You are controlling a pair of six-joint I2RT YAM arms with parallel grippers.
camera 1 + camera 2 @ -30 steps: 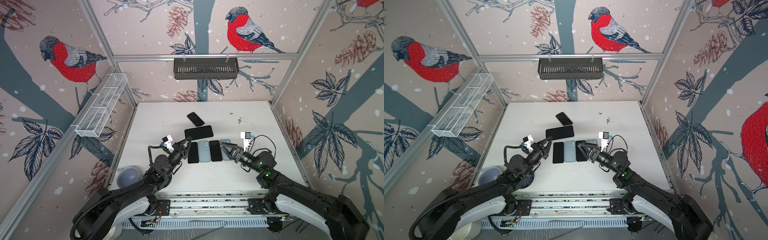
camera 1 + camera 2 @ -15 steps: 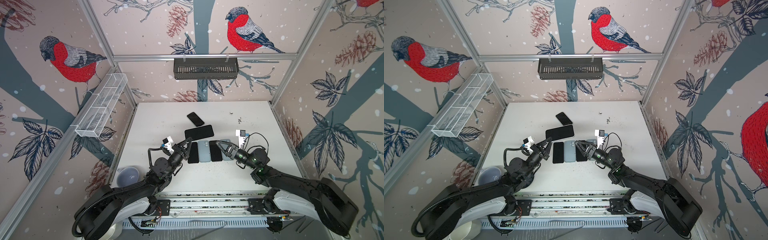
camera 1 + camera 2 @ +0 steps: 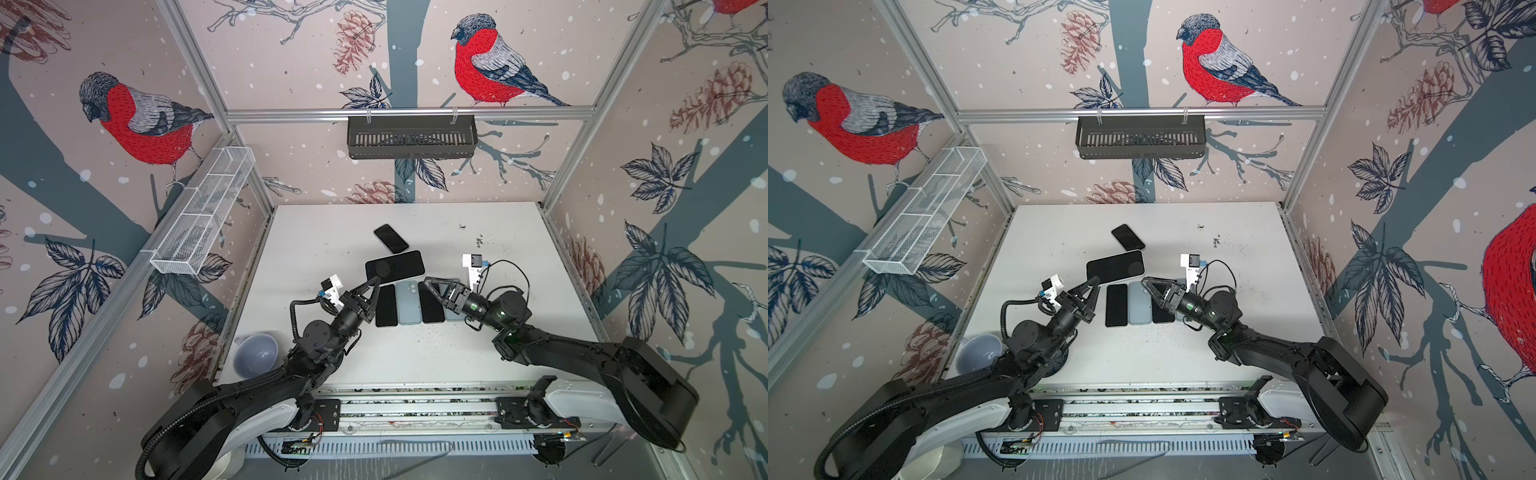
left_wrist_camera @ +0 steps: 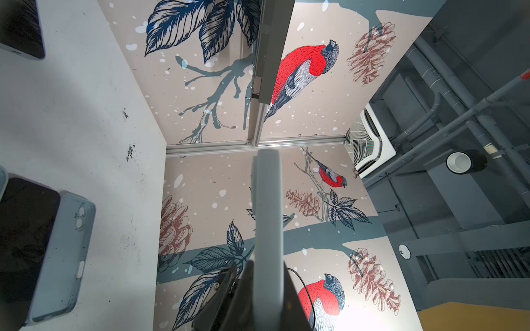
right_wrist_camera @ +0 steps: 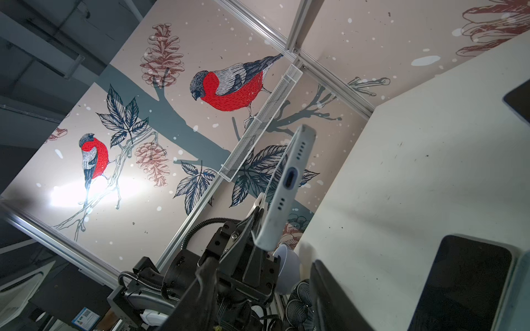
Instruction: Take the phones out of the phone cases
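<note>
Right wrist view alone shows port [image 5: 290,177] of phone case [image 5: 276,215] left gripper [image 5: 258,220] clamps; right gripper [image 3: 434,289] parted.

Two black jointed arms, left arm [image 3: 316,337] and right arm [image 3: 561,349], each mounted on a white housing [image 3: 257,428] on a silver rail [image 3: 415,409] with black bolted plates. Left gripper [image 3: 376,282] and right gripper [image 3: 428,285]: black triangular fingers, a white camera block [image 3: 332,286] at each wrist, looped black cable [image 3: 292,316]. Ribbed black hose [image 3: 232,388] along the left arm; green lights [image 3: 473,307] on the right arm's joints.
</note>
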